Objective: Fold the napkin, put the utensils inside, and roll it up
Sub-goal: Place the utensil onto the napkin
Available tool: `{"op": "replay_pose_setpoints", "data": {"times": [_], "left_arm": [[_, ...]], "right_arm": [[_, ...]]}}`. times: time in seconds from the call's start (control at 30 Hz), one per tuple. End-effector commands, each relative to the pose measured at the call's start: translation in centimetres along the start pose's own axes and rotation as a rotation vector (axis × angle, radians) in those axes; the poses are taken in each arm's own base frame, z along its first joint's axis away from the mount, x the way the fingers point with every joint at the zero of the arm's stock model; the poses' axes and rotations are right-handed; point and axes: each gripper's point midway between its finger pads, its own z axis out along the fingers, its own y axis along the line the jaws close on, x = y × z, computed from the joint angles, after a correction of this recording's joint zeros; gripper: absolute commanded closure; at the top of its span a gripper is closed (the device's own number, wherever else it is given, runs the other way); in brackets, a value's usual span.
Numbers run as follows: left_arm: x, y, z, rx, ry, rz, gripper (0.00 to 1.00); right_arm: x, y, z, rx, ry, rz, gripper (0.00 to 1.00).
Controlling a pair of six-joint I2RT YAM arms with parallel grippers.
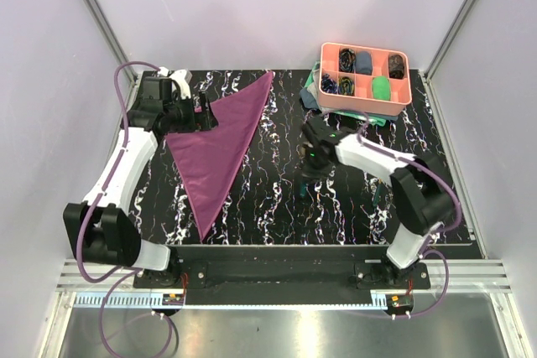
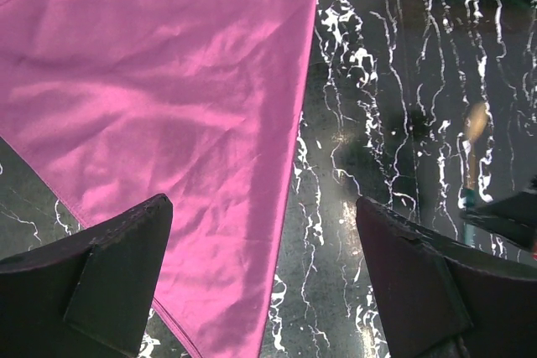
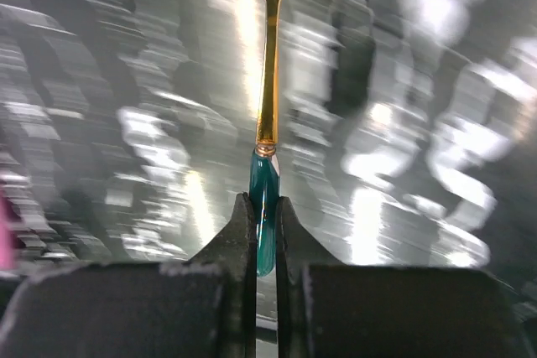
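Gold spoon (image 3: 268, 64) in right hand (image 3: 266, 211)

Left arm (image 1: 126, 167) and right arm (image 1: 370, 155): white links, black joints, purple cables (image 1: 138, 63), black tool fingers (image 2: 109, 291).

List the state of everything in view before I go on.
napkin, folded into a triangle, lying flat.
spoon, gripped by its teal handle.
right gripper, shut on the spoon.
left gripper, open over the napkin's edge.
pink tray, compartments filled, untouched.
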Motion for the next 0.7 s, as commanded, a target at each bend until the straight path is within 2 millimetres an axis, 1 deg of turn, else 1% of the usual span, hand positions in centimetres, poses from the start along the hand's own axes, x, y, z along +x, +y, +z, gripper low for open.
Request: {"op": "replay_pose_setpoints", "data": {"times": [0.0, 0.03, 0.07, 0.1, 0.13, 0.17, 0.2, 0.23, 0.3, 0.33, 0.4, 0.5, 0.53, 0.67], "left_arm": [[-2.0, -1.3, -1.8, 0.045, -0.088, 0.024, 0.06], [-2.1, -1.4, -1.9, 0.047, -0.092, 0.024, 0.06], [-2.1, -1.4, -1.9, 0.045, -0.097, 0.025, 0.06], [-2.2, -1.4, -2.0, 0.047, -0.099, 0.025, 0.06], [-2.3, -1.4, -2.1, 0.047, -0.103, 0.025, 0.06], [-2.2, -1.5, -2.1, 0.05, -0.104, 0.024, 0.06], [-2.2, -1.5, -2.2, 0.05, -0.105, 0.025, 0.06], [-2.3, -1.6, -2.4, 0.05, -0.11, 0.024, 0.06], [-2.4, -1.5, -2.4, 0.045, -0.119, 0.026, 0.06], [-2.4, -1.6, -2.6, 0.046, -0.121, 0.025, 0.05], [-2.5, -1.5, -2.6, 0.042, -0.125, 0.024, 0.05], [-2.5, -1.6, -2.8, 0.048, -0.13, 0.025, 0.05], [-2.5, -1.7, -2.9, 0.05, -0.131, 0.022, 0.04], [-2.8, -2.1, -3.2, 0.064, -0.144, 0.022, 0.04]], "right_arm": [[-3.3, 7.9, -0.5, -0.136, -0.083, 0.004, 1.0], [-4.1, 9.8, -0.1, -0.156, -0.088, -0.005, 1.0], [-3.8, 11.5, 0.1, -0.178, -0.081, -0.016, 1.0], [-4.0, 12.6, 0.3, -0.192, -0.081, -0.021, 1.0], [-4.7, 14.5, 0.7, -0.216, -0.089, -0.027, 1.0], [-4.6, 15.9, 1.1, -0.231, -0.085, -0.036, 1.0], [-4.6, 16.9, 1.4, -0.244, -0.081, -0.038, 1.0], [-5.4, 18.4, 2.1, -0.259, -0.088, -0.037, 1.0], [-5.5, 20.1, 2.8, -0.282, -0.078, -0.029, 1.0], [-6.0, 21.2, 3.3, -0.297, -0.08, -0.025, 1.0], [-6.7, 22.9, 3.9, -0.319, -0.091, -0.013, 1.0], [-7.4, 24.2, 4.2, -0.332, -0.107, 0.005, 1.0], [-7.7, 24.8, 4.7, -0.34, -0.108, 0.009, 1.0], [-8.4, 26.1, 5.9, -0.36, -0.098, 0.049, 1.0]]}}
